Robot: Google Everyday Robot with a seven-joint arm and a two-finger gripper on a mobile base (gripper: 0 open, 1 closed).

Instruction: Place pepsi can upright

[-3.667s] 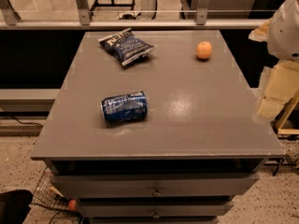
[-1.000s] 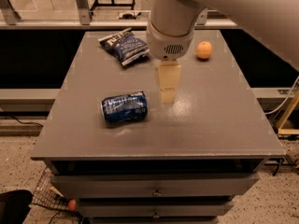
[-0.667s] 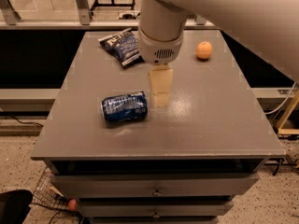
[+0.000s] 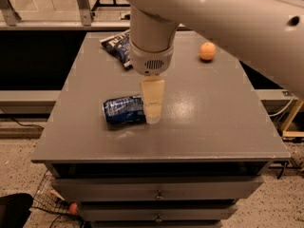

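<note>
Pepsi can (image 4: 124, 110) lies sideways; gripper (image 4: 153, 117) just beside.

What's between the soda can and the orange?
In the camera view, the robot's hand beside the can, then bare table up to the orange.

Chip bag (image 4: 114, 44) and orange (image 4: 207, 51) on grey table (image 4: 216, 127).

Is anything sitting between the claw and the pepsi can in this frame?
Nothing visible does. The claw hangs right at one end of the pepsi can, which lies on its side on the table. The chip bag and orange sit far back, out of the way.
</note>
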